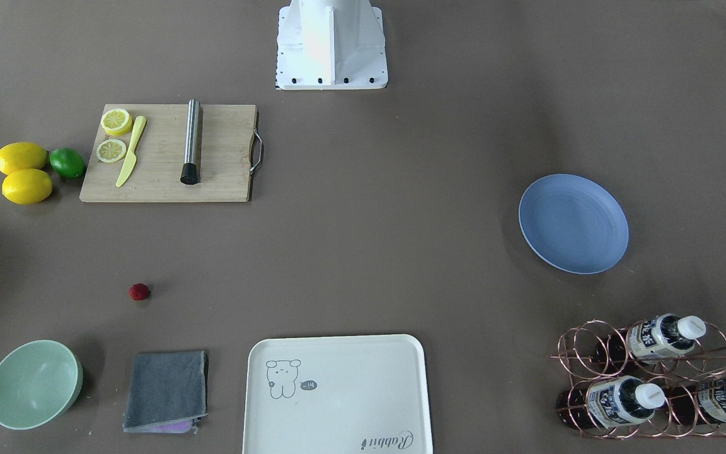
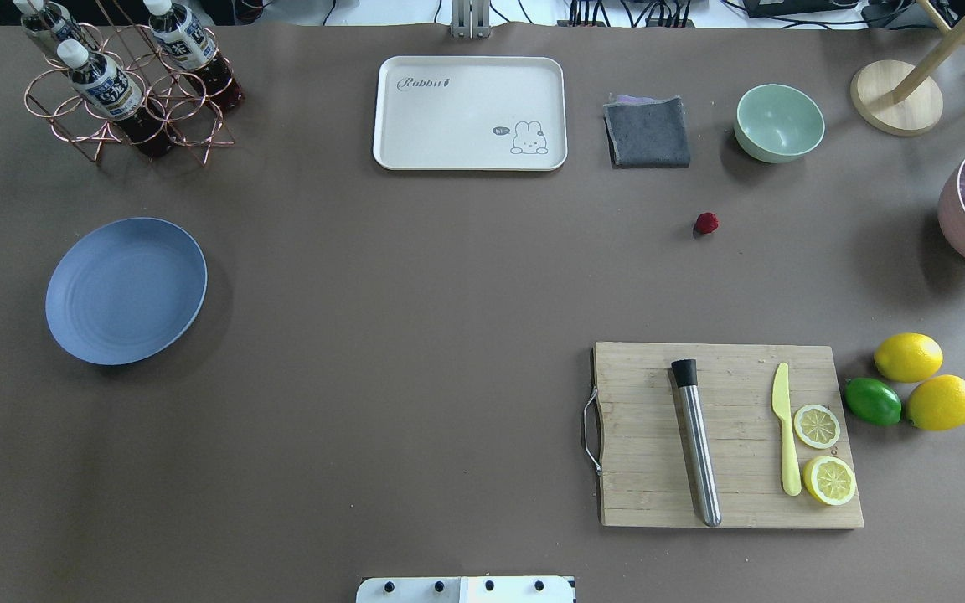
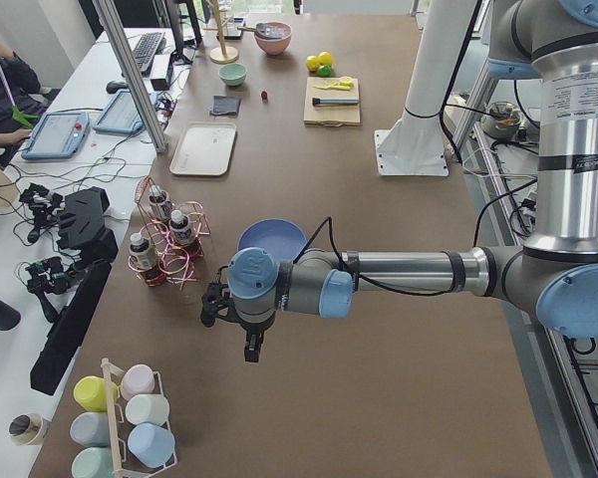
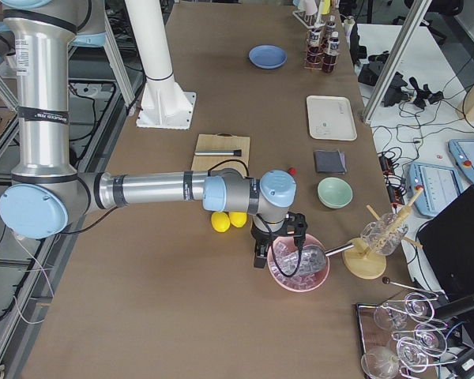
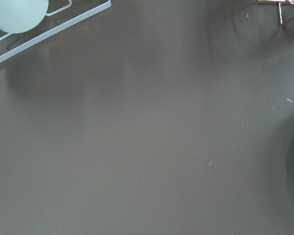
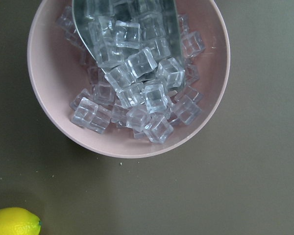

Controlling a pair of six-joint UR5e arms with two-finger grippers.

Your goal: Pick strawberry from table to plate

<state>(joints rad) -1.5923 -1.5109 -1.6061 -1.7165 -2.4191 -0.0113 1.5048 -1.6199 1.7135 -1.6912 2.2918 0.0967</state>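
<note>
Start of the pick, nothing grasped. The strawberry [image 2: 706, 223] lay on the table [image 2: 415, 276] in its far right part as seen from overhead, near the green bowl [image 2: 779, 122] and the cloth [image 2: 647, 131] but touching neither. The plate [image 2: 126, 291] sat bare, well apart on the left.

My right fingers [image 4: 258, 259] hung over bare table just beside the ice bowl [image 4: 300, 272] at the table's right end. My left fingers [image 3: 251, 351] hung over bare table beyond the plate, at the left end. I could not tell how far either pair stood open, as only the side views showed them. Nothing appeared to be held.

The right arm was judged the better placed. It needed to rise clear of the ice bowl, travel to a point straight above the berry, and descend vertically. The gap needed to be only a little wider than the fruit. A gentle closure low on the berry seemed wise, since a small round thing may roll or squash. The carry to the plate looked long.

Neither wrist view showed any fingers. The right one showed the ice bowl and part of a lemon [image 6: 14, 221], and the left one bare table and a rack corner. The overhead view cut the ice bowl at its edge. In the side views the berry was a mere speck.
</note>
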